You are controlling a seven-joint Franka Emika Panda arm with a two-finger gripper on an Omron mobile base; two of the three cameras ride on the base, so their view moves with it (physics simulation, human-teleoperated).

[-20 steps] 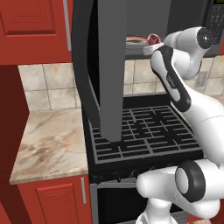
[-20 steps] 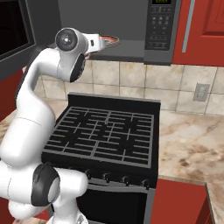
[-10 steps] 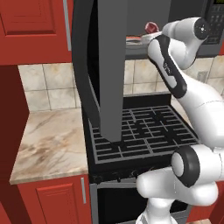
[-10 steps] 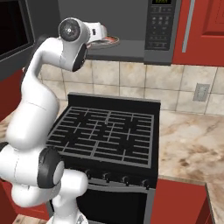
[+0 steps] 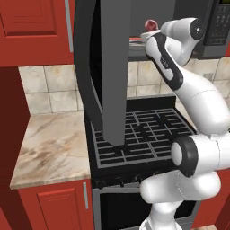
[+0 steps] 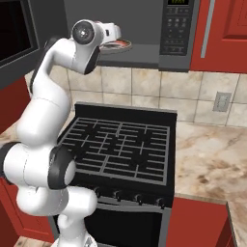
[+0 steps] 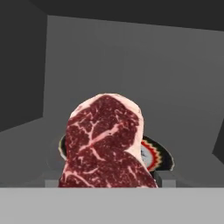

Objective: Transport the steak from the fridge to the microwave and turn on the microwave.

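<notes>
Left base view: microwave [image 5: 211, 27] at 1 o'clock, its door [image 5: 114, 67] swung wide open, hanging over the stove [image 5: 139, 134]. Arm reaches up to the mouth of the cavity; steak [image 5: 151, 24] shows as a small red bit at the wrist end, approx 12–1 o'clock. Counter [image 5: 49, 148] at 8 o'clock.

Right base view: gripper [image 6: 112, 33] at 11 o'clock, aimed into the open cavity just above a plate [image 6: 117, 45] on the microwave floor. Keypad [image 6: 175, 24] at 1 o'clock, not yet pressed, prob. because the door must shut first.

Hand view: steak [image 7: 104, 142] stands upright at centre, btw the two fingertips [image 7: 159, 178], which sit wide apart on either side of it, pinching the slab. Patterned plate [image 7: 153, 156] behind, approx 4 o'clock. Steak is carried high so it clears the rim before lowering onto the plate.
</notes>
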